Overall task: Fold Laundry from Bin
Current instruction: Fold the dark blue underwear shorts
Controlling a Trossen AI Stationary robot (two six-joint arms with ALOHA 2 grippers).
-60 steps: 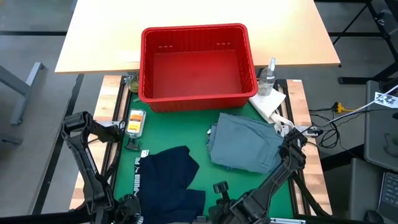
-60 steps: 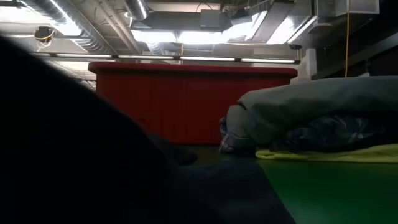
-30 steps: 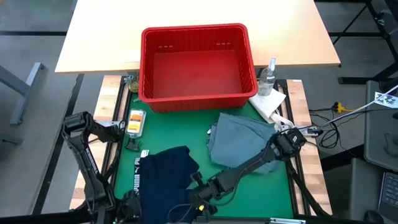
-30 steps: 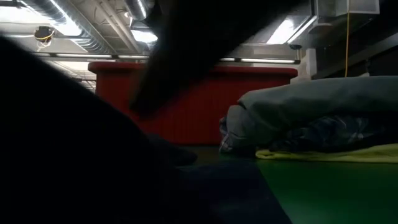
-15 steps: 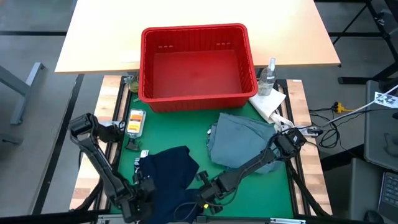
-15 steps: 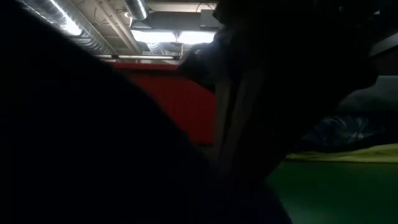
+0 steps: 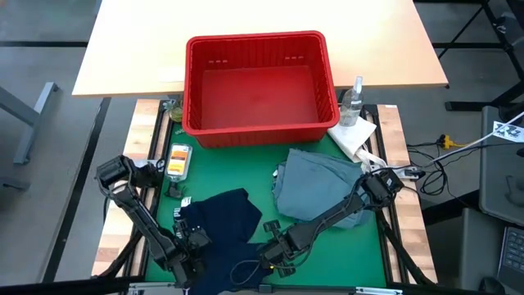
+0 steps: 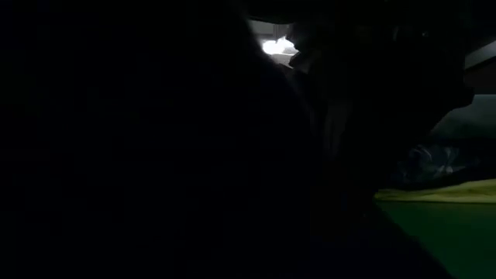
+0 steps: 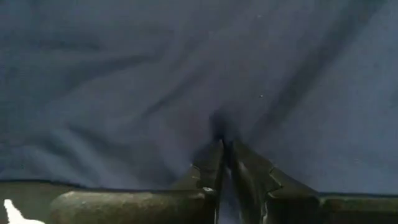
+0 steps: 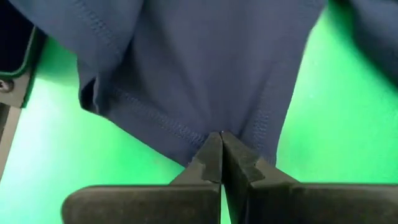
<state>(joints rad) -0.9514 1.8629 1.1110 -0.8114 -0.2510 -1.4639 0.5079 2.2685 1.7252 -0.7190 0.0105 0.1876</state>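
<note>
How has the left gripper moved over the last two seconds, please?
Yes: the left gripper has come in from the table's near edge toward the red bin, and now pinches the navy garment.

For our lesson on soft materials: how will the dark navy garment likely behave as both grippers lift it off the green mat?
The dark navy garment will probably sag and drape between the left gripper and right gripper, since it already lies rumpled and creases at each pinch. It likely weighs little, being thin cloth. The pinches catch only small folds, so an edge might slip free.
</note>
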